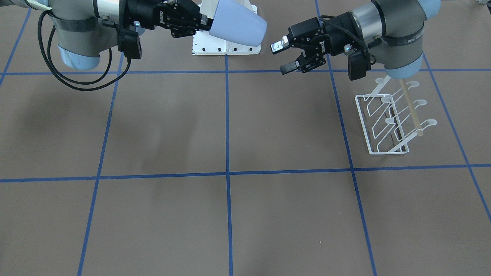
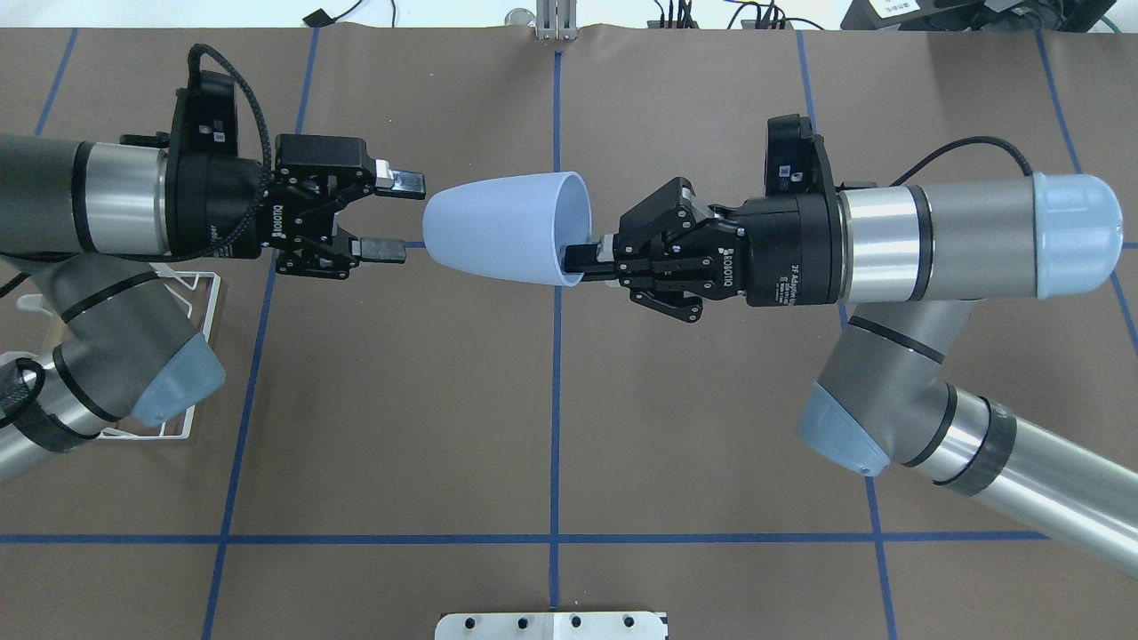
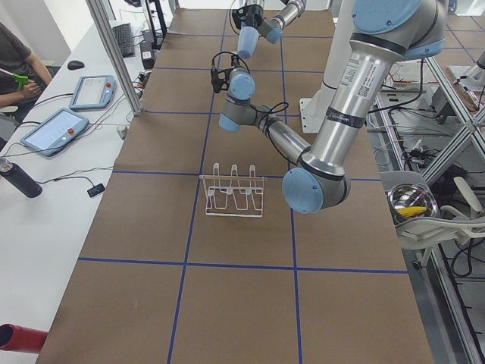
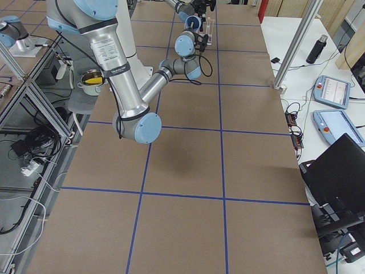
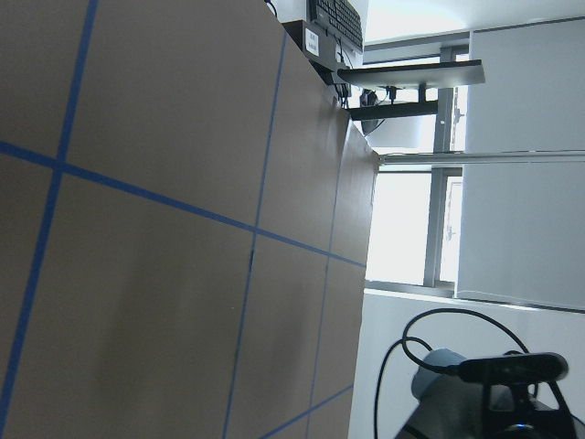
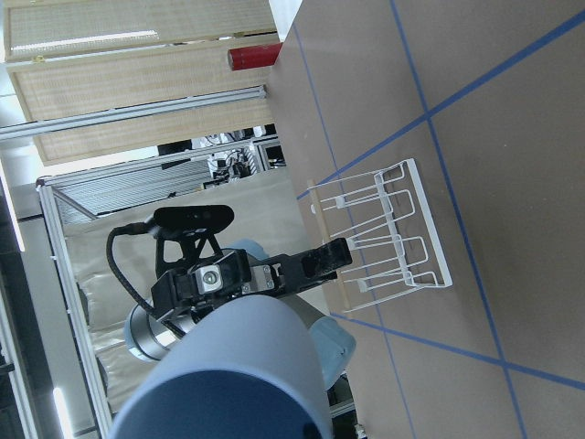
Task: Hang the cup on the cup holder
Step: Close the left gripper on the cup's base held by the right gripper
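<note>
— Overhead exterior view: what is the right gripper [image 2: 578, 260] doing?

— It is clamped on the rim of the cup [image 2: 498, 227]. One black finger reaches into the cup's mouth. The other is hard to make out against the wall.

— How does the cup sit?

— It is a pale blue tumbler, held in the air on its side. The wide rim faces the right gripper and the narrow base points the other way. It hangs above the table [image 2: 400, 427], over the blue tape line [image 2: 555, 400] that runs down the middle.

— And the other arm?

— The left gripper [image 2: 396, 216] faces the cup's base, with its two fingers spread apart and nothing between them. The fingertips are just beside the base, with a small gap showing, so they are not touching it. Both wrists lie level and point at each other.

— Where is the cup holder?

— In the front-facing view the cup holder [image 1: 387, 152] stands on the table below the left arm's elbow, well apart from the cup. It is a white wire rack with a rectangular base and slanted prongs ending in flat rounded tips. A light wooden rod [image 1: 411, 111] runs along its top. No cup hangs on it.
</note>
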You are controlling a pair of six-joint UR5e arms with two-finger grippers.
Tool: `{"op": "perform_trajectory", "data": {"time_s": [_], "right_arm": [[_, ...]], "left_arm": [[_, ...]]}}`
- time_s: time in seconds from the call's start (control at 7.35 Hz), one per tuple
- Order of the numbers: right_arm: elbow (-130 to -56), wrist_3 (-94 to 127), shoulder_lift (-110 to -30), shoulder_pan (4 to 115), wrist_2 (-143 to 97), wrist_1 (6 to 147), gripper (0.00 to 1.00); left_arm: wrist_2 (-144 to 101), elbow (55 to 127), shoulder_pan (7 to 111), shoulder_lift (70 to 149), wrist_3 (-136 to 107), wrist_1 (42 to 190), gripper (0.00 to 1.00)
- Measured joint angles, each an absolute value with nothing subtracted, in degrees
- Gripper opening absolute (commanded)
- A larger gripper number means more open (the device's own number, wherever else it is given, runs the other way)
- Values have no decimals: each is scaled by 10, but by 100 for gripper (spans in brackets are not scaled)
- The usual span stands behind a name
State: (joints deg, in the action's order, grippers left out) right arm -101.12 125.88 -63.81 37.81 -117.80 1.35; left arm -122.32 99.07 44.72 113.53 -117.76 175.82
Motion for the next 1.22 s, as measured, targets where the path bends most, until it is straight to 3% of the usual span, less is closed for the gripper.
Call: {"op": "perform_trajectory", "data": {"time_s": [1.22], "right_arm": [[-973,1282,-632,305,-1070,-106,0]], "left_arm": [[-1138,986,397,1144,-1314,1895,98]]}}
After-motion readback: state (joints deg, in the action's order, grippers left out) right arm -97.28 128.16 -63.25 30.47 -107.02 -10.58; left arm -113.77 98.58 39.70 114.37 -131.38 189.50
